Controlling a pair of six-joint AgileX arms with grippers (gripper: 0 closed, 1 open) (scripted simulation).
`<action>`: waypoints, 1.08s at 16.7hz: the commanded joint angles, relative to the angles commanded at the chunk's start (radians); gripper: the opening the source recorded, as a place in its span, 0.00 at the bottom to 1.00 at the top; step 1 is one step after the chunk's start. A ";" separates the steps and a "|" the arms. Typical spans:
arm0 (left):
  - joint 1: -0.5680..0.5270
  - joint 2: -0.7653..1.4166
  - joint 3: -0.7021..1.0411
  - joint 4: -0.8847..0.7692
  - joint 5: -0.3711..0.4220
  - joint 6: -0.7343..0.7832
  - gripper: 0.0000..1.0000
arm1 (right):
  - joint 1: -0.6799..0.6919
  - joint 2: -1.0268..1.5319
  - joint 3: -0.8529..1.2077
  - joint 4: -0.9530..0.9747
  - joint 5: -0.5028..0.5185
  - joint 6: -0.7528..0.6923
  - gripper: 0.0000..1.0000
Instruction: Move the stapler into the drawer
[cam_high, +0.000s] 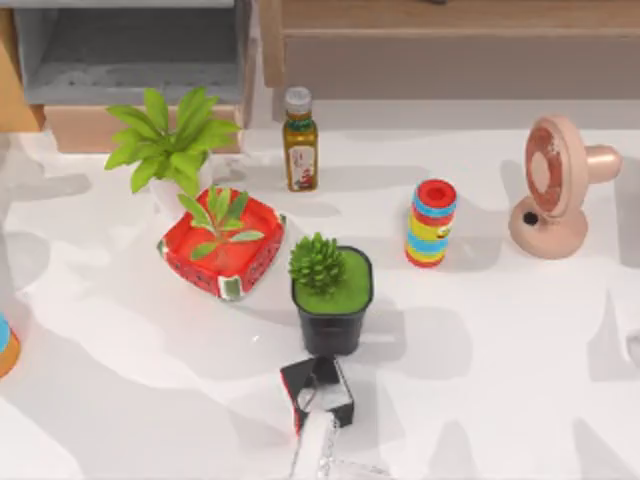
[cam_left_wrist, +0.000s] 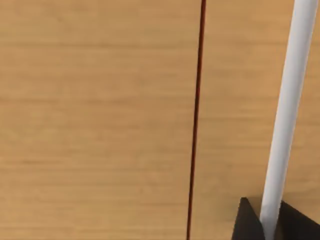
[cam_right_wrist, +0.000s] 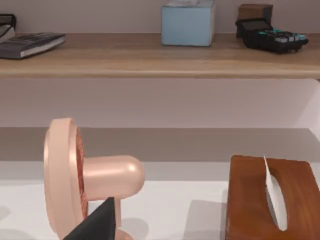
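Glossy white table (cam_high: 520, 330); matt tan wood-grain drawer (cam_high: 80, 128) front; smooth pink plastic-looking fan (cam_high: 555, 185); glassy oil bottle (cam_high: 299, 140).

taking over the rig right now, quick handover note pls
Left tool: close to a wooden panel.
Right tool: parked, facing the pink fan.
Stapler: lying at the top view's bottom centre, against the black box.
Drawer: still shut.
Done: left tool brought to the drawer handle.
Left: open the drawer, grasp the stapler, carry it over, set it inside.
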 joint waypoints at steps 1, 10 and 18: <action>0.000 0.000 0.000 0.000 0.000 0.000 0.00 | 0.000 0.000 0.000 0.000 0.000 0.000 1.00; 0.000 0.000 0.000 0.000 0.000 0.000 0.53 | 0.000 0.000 0.000 0.000 0.000 0.000 1.00; 0.000 0.000 0.000 0.000 0.000 0.000 1.00 | 0.000 0.000 0.000 0.000 0.000 0.000 1.00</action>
